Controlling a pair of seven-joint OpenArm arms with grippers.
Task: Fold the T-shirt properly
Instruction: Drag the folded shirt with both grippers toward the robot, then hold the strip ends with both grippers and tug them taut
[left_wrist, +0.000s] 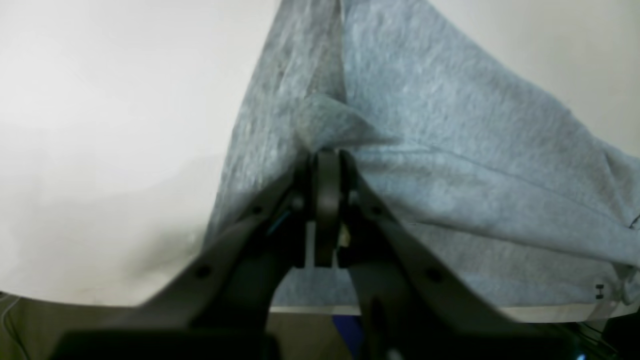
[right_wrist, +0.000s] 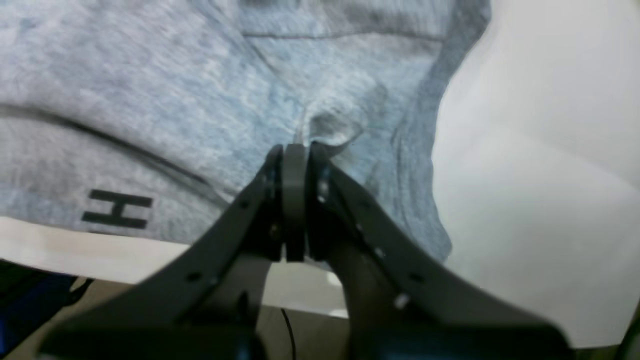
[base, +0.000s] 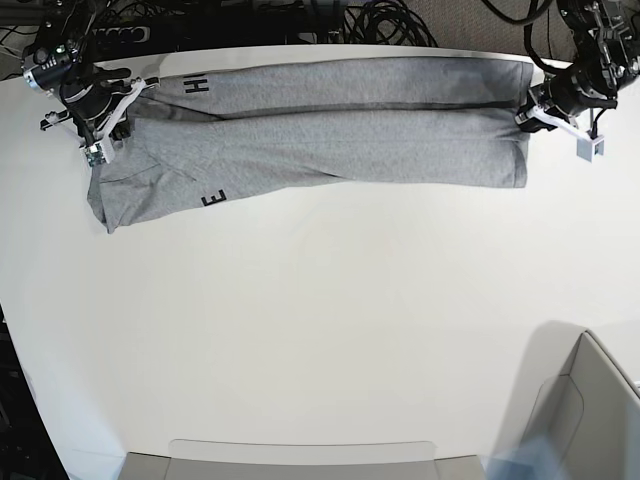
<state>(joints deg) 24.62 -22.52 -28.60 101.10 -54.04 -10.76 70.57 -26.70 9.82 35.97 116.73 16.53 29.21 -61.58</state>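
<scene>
Currently, T-shirt lies as a long folded strip across the far side of the white table, along the edge by the arms' bases. Left gripper is clamped on the shirt at one end of the strip, a puckered bit of grey cloth rising at its tips. Right gripper is clamped on it too, at the opposite end, cloth bunched up right at the fingertips. Long crease runs between the two grips, with layers showing on both sides of it. Black "H" shows on the layer by the table edge, near the right gripper; black "E" sits on the other side of the strip. Fabric at the right gripper's end sticks out at an angle, less square than the left end. Cables lie beyond the table edge.
</scene>
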